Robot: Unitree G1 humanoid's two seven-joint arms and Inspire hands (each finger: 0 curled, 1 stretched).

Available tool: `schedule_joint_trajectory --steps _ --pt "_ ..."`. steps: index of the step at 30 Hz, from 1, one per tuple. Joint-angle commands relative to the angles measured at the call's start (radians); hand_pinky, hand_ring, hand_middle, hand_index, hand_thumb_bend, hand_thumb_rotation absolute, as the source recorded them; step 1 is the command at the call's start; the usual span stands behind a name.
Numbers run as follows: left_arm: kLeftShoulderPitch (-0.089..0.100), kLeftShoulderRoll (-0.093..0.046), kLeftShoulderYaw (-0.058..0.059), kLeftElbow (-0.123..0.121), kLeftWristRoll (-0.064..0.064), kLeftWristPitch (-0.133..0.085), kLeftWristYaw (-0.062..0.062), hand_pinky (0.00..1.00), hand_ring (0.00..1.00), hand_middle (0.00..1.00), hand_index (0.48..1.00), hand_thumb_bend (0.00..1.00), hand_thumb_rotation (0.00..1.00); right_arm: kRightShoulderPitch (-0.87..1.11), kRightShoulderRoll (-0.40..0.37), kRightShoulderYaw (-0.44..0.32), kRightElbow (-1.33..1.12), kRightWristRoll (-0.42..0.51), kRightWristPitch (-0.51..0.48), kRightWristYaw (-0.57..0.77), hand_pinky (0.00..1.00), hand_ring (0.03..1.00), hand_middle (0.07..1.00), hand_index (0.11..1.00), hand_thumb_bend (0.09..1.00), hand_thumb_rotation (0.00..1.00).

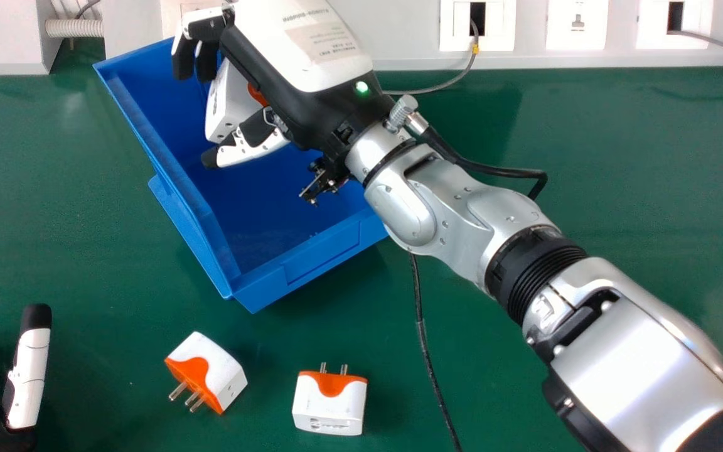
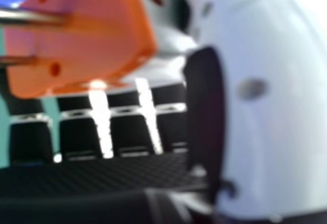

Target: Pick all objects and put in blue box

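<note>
My right fingers and thumb grasp a white plug adapter over the opening of the blue box, inside its rim, so letting go should be the next move; it might catch on the thumb. Its orange face carries smooth metal prongs. The box is glossy, straight-walled plastic. Two more blocky adapters, one tilted, one prongs away from me, lie on the green table this side of the box. My left fingers rest extended at lower left.
</note>
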Motion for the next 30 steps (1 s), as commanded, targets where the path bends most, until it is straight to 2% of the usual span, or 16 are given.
schedule_joint_trajectory --steps 1,3,4,5,6,7,8,11,15,17,19,20,23,28,30 --pt "0.038 -0.008 0.002 0.042 -0.007 0.072 -0.003 0.98 0.98 0.97 1.000 0.94 0.92 -0.069 0.005 0.021 -0.017 -0.018 0.030 -0.016 0.33 0.434 0.507 0.529 0.494 0.00" --pt "0.039 -0.007 0.002 0.042 -0.007 0.068 -0.003 0.99 0.98 0.98 1.000 0.95 0.93 -0.076 -0.003 0.054 -0.027 -0.049 0.088 0.027 0.35 0.474 0.581 0.517 0.488 0.00" --pt "0.039 -0.008 0.004 0.043 -0.010 0.065 -0.007 0.99 0.99 0.98 1.000 0.95 0.93 -0.079 -0.006 0.065 -0.034 -0.060 0.116 0.052 0.40 0.533 0.638 0.576 0.557 0.00" --pt "0.038 -0.009 0.005 0.043 -0.012 0.063 -0.009 0.98 0.98 0.97 1.000 0.94 0.92 -0.079 -0.007 0.072 -0.041 -0.064 0.134 0.067 0.55 0.729 0.809 0.746 0.728 0.05" --pt "0.039 -0.009 0.006 0.043 -0.014 0.061 -0.013 0.98 0.98 0.97 1.000 0.94 0.92 -0.076 -0.005 0.072 -0.048 -0.064 0.154 0.079 0.59 0.775 0.847 0.785 0.766 0.06" --pt "0.038 -0.010 0.009 0.043 -0.018 0.061 -0.018 0.99 0.99 0.98 1.000 0.94 0.92 -0.072 -0.002 0.070 -0.055 -0.063 0.170 0.086 0.72 0.880 0.922 0.880 0.860 0.11" --pt "0.038 -0.011 0.010 0.043 -0.020 0.061 -0.020 0.99 0.99 0.98 1.000 0.94 0.91 -0.068 -0.001 0.069 -0.061 -0.061 0.182 0.090 0.85 0.951 0.968 0.951 0.933 0.15" --pt "0.036 -0.010 0.010 0.044 -0.018 0.062 -0.017 0.99 0.99 0.98 1.000 0.94 0.91 -0.059 0.002 0.075 -0.078 -0.070 0.229 0.089 0.97 0.994 0.996 0.994 0.991 0.22" --pt "0.036 -0.006 0.005 0.047 -0.010 0.069 -0.007 0.99 0.98 0.97 1.000 0.95 0.92 -0.052 0.001 0.088 -0.092 -0.081 0.256 0.063 1.00 1.000 1.000 1.000 1.000 0.31" --pt "0.036 -0.005 0.006 0.048 -0.011 0.068 -0.010 0.98 0.98 0.97 1.000 0.96 0.92 -0.049 0.001 0.090 -0.096 -0.079 0.257 0.051 1.00 1.000 1.000 1.000 1.000 0.34" --pt "0.035 -0.008 0.011 0.048 -0.021 0.066 -0.023 0.99 0.98 0.97 1.000 0.96 0.92 -0.048 0.000 0.091 -0.100 -0.074 0.254 0.044 1.00 1.000 1.000 1.000 1.000 0.35" --pt "0.035 -0.008 0.011 0.048 -0.021 0.067 -0.024 0.99 0.98 0.97 1.000 0.96 0.91 -0.049 0.001 0.091 -0.101 -0.073 0.254 0.044 1.00 1.000 1.000 1.000 1.000 0.36" --pt "0.036 -0.006 0.006 0.046 -0.010 0.066 -0.009 0.99 0.98 0.97 1.000 0.96 0.91 -0.049 0.001 0.088 -0.105 -0.069 0.250 0.032 1.00 1.000 1.000 1.000 1.000 0.37" --pt "0.034 -0.006 0.004 0.047 -0.009 0.069 -0.005 0.98 0.98 0.98 1.000 0.95 0.92 -0.047 -0.002 0.083 -0.119 -0.066 0.240 0.002 1.00 1.000 1.000 1.000 1.000 0.40" --pt "0.033 -0.009 0.010 0.047 -0.019 0.067 -0.016 0.98 0.98 0.97 1.000 0.95 0.92 -0.044 -0.006 0.078 -0.132 -0.059 0.232 0.000 1.00 1.000 1.000 1.000 1.000 0.40"
